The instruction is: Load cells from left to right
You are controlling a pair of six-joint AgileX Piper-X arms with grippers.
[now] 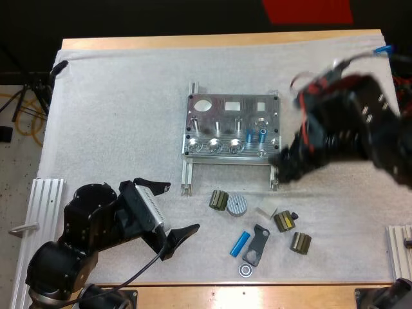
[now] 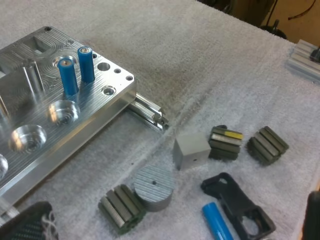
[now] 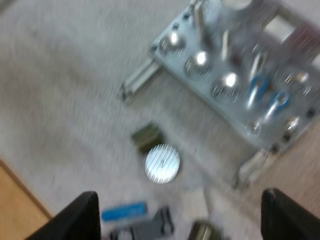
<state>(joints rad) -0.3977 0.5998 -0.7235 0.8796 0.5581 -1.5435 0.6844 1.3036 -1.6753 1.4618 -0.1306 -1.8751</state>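
Note:
The metal fixture (image 1: 232,129) sits mid-mat, with two blue cylinders (image 1: 255,136) upright in its right-hand holes; they are also in the left wrist view (image 2: 76,71). A loose blue cylinder (image 1: 241,244) lies on the mat in front, beside a black bracket (image 1: 257,244). My left gripper (image 1: 183,206) hovers open over the mat, left of the loose parts, holding nothing. My right gripper (image 1: 286,166), blurred by motion, is at the fixture's front right corner. Its fingers (image 3: 80,217) stand wide apart over the loose blue cylinder (image 3: 124,211) and a grey disc (image 3: 162,163).
Ribbed dark parts (image 1: 219,200) (image 1: 284,221) (image 1: 300,243), a grey disc (image 1: 237,204), a small grey block (image 2: 191,149) and a ring (image 1: 245,270) lie scattered in front of the fixture. Aluminium rails (image 1: 42,212) lie at the mat's left edge, another (image 1: 400,244) at its right.

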